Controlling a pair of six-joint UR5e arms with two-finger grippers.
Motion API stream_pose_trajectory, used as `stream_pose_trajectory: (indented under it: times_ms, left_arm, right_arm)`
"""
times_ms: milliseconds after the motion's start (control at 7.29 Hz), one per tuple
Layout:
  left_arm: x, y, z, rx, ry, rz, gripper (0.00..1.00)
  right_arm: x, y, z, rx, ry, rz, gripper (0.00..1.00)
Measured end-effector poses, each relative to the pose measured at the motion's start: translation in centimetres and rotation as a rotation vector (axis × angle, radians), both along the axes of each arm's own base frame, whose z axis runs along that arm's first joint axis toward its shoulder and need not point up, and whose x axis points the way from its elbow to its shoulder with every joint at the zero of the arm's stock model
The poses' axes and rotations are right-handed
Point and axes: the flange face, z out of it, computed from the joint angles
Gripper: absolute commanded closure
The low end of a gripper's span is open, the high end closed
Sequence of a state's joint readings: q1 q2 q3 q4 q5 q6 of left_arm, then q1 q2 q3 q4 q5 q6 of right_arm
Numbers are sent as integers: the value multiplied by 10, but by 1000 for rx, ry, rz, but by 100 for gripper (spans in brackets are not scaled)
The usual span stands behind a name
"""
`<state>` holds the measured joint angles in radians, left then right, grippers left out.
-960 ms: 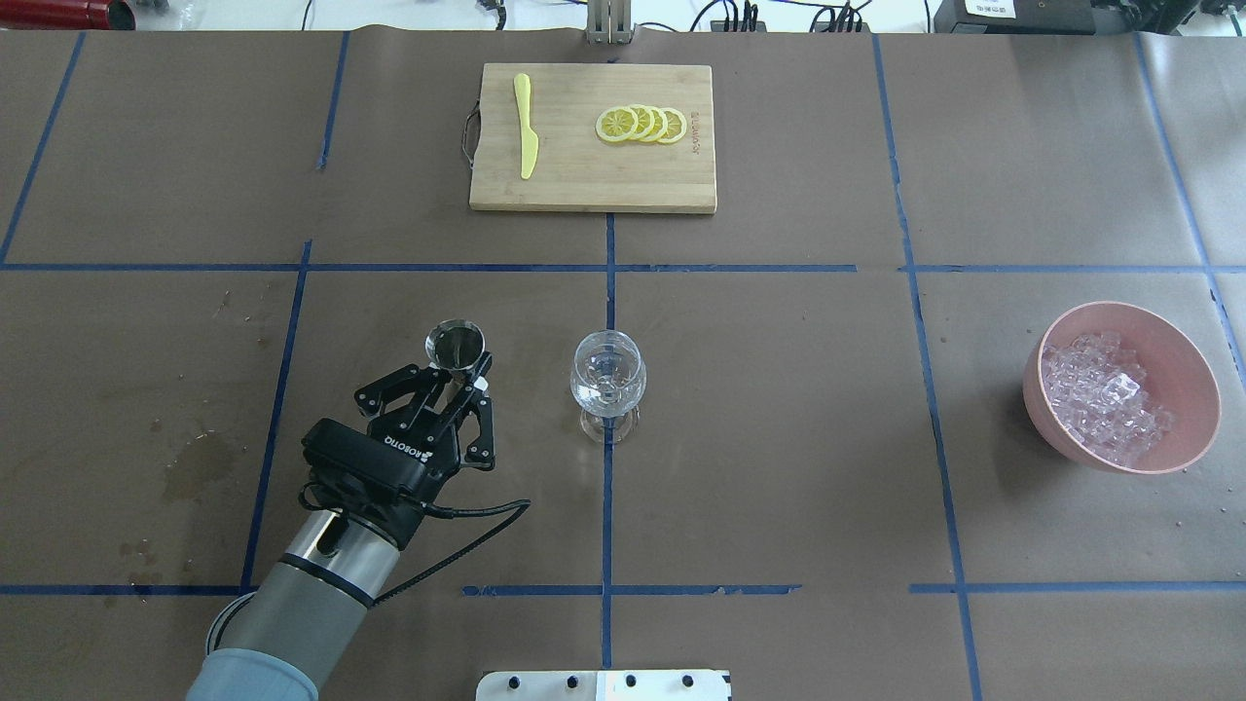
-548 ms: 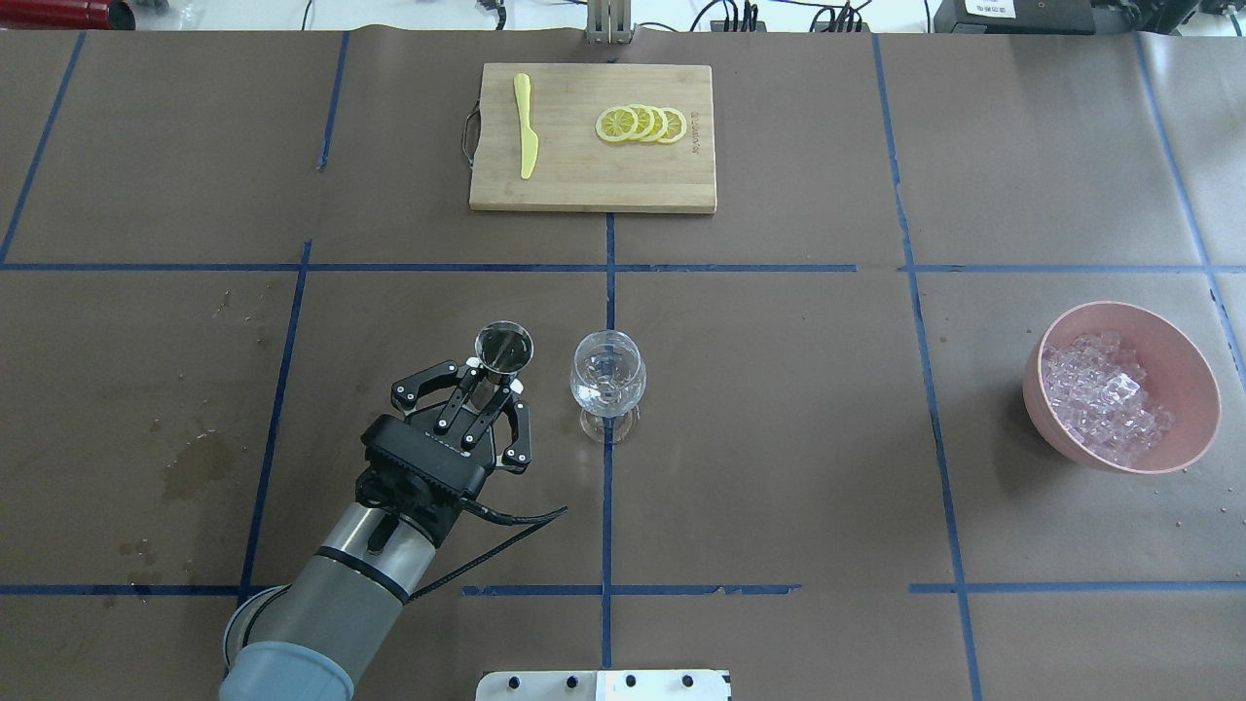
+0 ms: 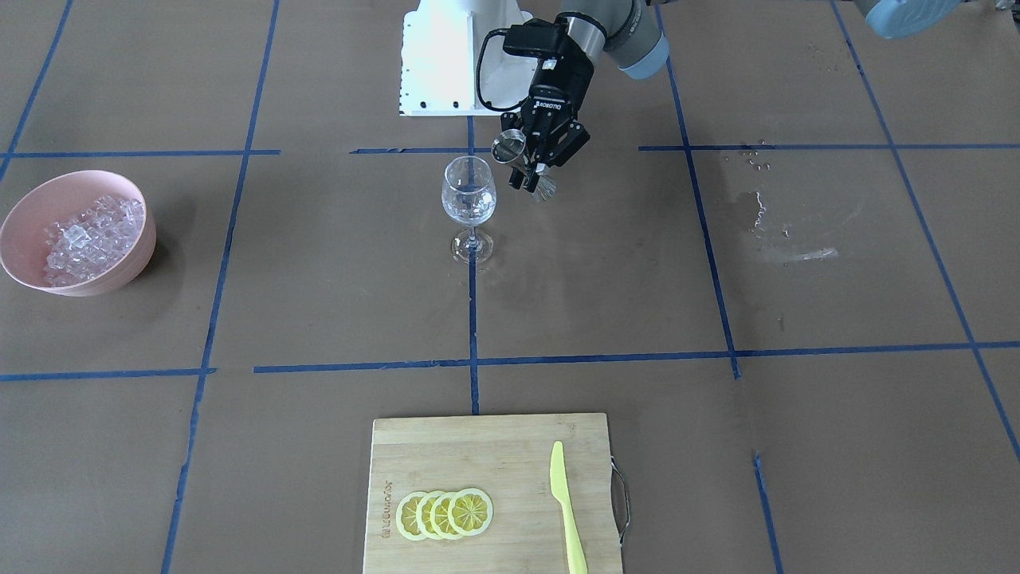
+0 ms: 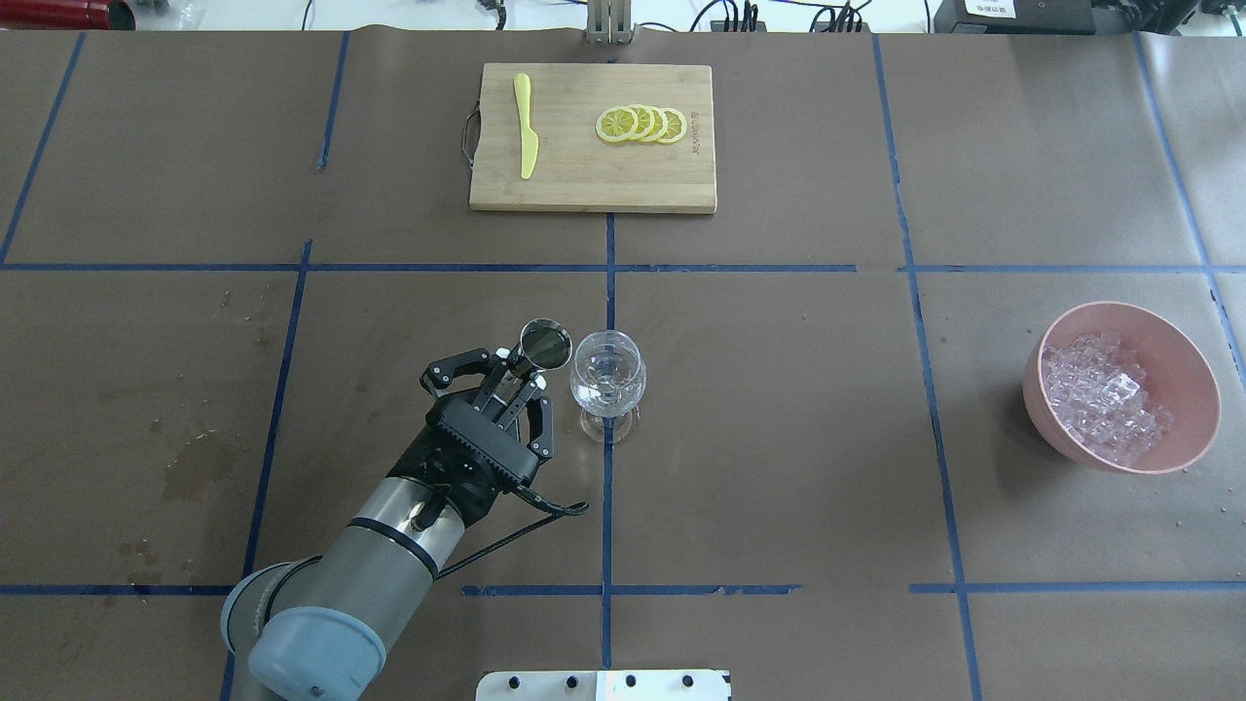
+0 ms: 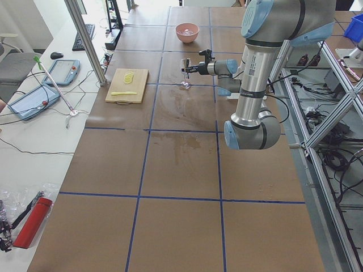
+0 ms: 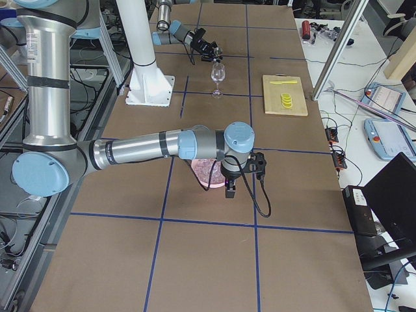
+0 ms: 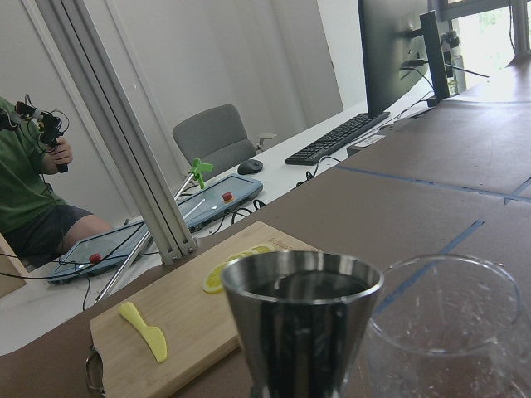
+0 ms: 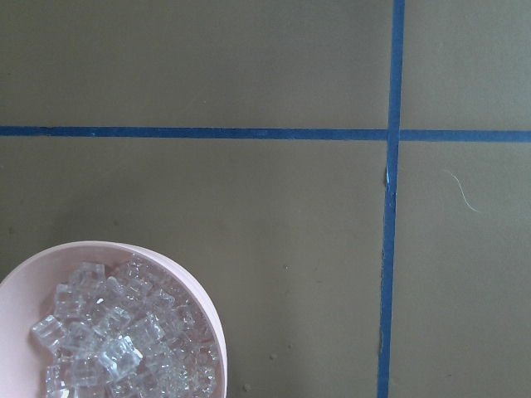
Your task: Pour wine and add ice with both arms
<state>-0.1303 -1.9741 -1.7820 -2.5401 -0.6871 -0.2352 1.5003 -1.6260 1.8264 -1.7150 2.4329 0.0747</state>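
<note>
Bright, even light from above; soft short shadows beneath the left gripper (image 4: 523,373); window (image 7: 489,33) glare far ahead of it; the wine glass (image 4: 607,378) beside it glints; pictures sharp.

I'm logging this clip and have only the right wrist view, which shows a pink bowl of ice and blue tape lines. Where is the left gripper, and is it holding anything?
Observer: The left gripper is shut on a steel jigger, right beside the wine glass.
Operator: Is the jigger tipped over the glass?
Observer: Not quite. In the left wrist view it is tilted toward the glass, with dark liquid inside and its rim next to the glass rim.
Operator: Is the right gripper open or shut?
Observer: I cannot tell. The right gripper shows only in the exterior right view, hanging beside the pink bowl of ice.
</note>
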Motion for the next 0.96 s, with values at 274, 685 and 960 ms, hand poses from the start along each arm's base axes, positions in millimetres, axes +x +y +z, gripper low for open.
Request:
stream_pose_trajectory:
  times_ms: [274,685,960]
  left_arm:
    - [1,-5,-7,15,-100,19,100]
    - [-4,-10,-22,44,-282,54,100]
    - [-3,-14,-26,59,-375,79,100]
  right_arm:
    - [0,0,0,0,0,0,0]
    - [0,0,0,-1,0,0,0]
    - [0,0,1,-1,0,0,0]
